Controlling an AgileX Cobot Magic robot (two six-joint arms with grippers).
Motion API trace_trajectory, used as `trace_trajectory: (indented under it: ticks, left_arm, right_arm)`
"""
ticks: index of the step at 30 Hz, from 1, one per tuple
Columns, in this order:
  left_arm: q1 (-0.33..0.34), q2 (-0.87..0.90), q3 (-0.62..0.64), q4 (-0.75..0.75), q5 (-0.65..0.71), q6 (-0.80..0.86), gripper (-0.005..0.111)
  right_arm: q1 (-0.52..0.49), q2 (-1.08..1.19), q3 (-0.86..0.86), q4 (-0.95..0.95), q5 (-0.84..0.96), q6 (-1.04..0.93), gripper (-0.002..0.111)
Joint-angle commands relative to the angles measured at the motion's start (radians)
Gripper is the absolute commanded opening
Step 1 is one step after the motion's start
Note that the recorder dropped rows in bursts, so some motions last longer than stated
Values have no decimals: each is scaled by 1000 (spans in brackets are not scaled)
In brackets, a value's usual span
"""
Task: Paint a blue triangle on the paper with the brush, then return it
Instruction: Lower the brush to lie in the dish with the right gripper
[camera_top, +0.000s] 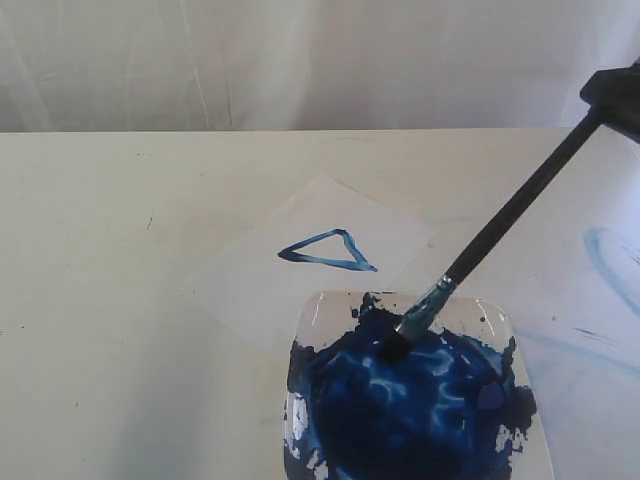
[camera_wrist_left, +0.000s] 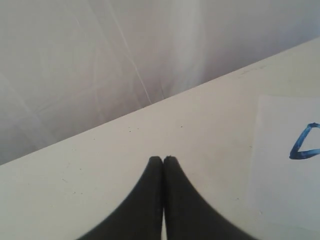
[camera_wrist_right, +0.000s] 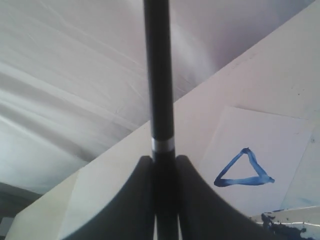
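Observation:
A small blue triangle (camera_top: 328, 251) is painted on the white paper (camera_top: 250, 285) in the middle of the cream table. The brush (camera_top: 500, 225) slants down from the upper right, and its bristle tip is above the dark blue paint of the white square dish (camera_top: 485, 318). My right gripper (camera_top: 620, 95) is shut on the brush's black handle at the right edge. In the right wrist view the handle (camera_wrist_right: 159, 75) rises between the fingers of the right gripper (camera_wrist_right: 164, 159), with the triangle (camera_wrist_right: 243, 171) beyond. My left gripper (camera_wrist_left: 163, 159) is shut on nothing, over bare table beside the paper (camera_wrist_left: 280, 165).
Pale blue paint smears (camera_top: 608, 255) mark the table at the right. A white cloth backdrop (camera_top: 300, 60) hangs behind the table's far edge. The dish of paint stands at the near edge, just in front of the paper.

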Motion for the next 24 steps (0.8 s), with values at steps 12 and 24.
trace_trajectory:
  ticks: [12, 24]
  left_arm:
    - [-3, -30, 19, -67, 12, -8, 0]
    - [-67, -2, 52, -65, -19, 42, 0]
  right_arm:
    - [-1, -19, 3, -41, 173, 69, 0]
    - [-1, 201, 3, -85, 141, 247, 0]
